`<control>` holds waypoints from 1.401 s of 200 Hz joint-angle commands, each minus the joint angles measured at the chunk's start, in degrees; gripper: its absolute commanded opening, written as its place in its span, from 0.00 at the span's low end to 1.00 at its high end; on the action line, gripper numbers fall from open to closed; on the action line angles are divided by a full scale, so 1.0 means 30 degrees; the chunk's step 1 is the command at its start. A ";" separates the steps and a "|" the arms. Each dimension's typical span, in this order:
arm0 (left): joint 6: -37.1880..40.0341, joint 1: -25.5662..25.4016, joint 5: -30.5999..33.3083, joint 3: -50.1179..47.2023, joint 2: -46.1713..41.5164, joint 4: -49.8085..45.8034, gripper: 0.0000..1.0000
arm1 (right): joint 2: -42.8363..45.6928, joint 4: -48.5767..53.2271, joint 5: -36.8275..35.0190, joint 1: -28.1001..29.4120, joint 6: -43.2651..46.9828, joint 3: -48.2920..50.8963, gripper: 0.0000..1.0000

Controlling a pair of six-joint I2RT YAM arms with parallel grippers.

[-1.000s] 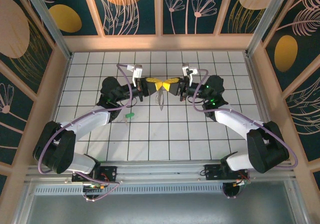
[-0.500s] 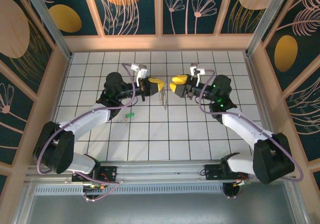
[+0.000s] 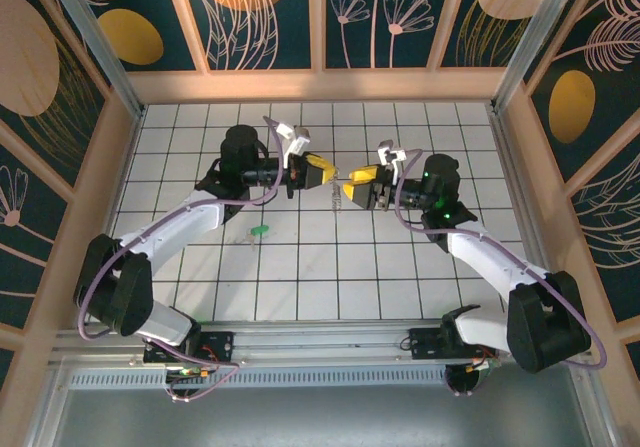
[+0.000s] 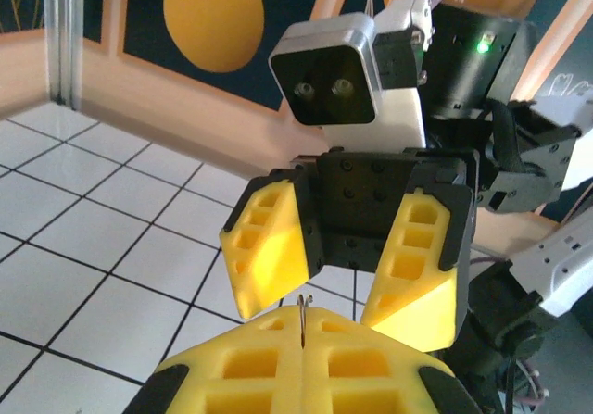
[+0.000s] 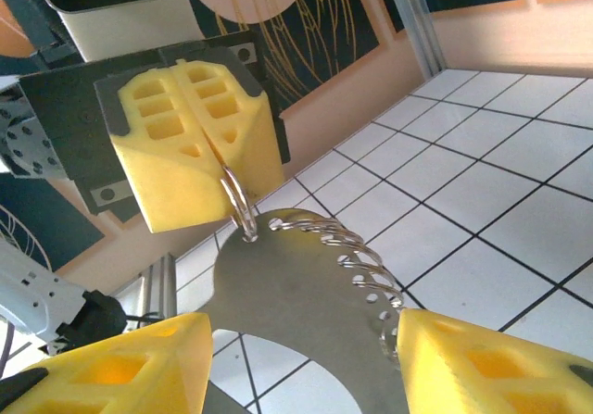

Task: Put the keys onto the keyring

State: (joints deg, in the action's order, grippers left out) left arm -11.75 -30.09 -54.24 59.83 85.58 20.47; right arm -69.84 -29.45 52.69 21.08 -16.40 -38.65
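My left gripper is shut on the keyring, a thin silvery wire loop pinched between its yellow fingers. A flat grey metal plate hangs from that loop, with several small rings threaded along its edge. My right gripper faces the left one, open, its fingers on either side of the plate's lower part. From above, the keyring dangles between both grippers over the middle of the floor. A key with a green head lies on the tiles to the left.
The white tiled floor is boxed in by wooden walls at the back and both sides. Both arms reach in from the near edge and meet at mid-floor.
My right gripper has let go and opened, drew back to the right, then came close again. My left gripper, still shut on the keyring, has shifted right.
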 commanded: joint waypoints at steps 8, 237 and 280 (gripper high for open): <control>0.1279 -0.0108 -0.1135 0.0681 0.0184 -0.1157 0.00 | 0.0737 0.0208 0.0967 -0.0094 0.0662 -0.0013 0.56; 0.1499 -0.0531 -0.2165 0.0944 0.0235 -0.1393 0.00 | -0.0973 -0.1926 0.2711 0.0451 -0.0594 -0.1703 0.33; 0.1506 -0.0604 -0.2165 0.0974 0.0287 -0.1375 0.00 | -0.0984 -0.2062 0.2740 0.0551 -0.0655 -0.1720 0.12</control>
State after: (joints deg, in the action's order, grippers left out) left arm -8.32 -31.29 -59.09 60.77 85.89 15.99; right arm -72.42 -32.95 59.83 22.31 -18.52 -41.95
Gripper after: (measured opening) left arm 0.044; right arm 0.182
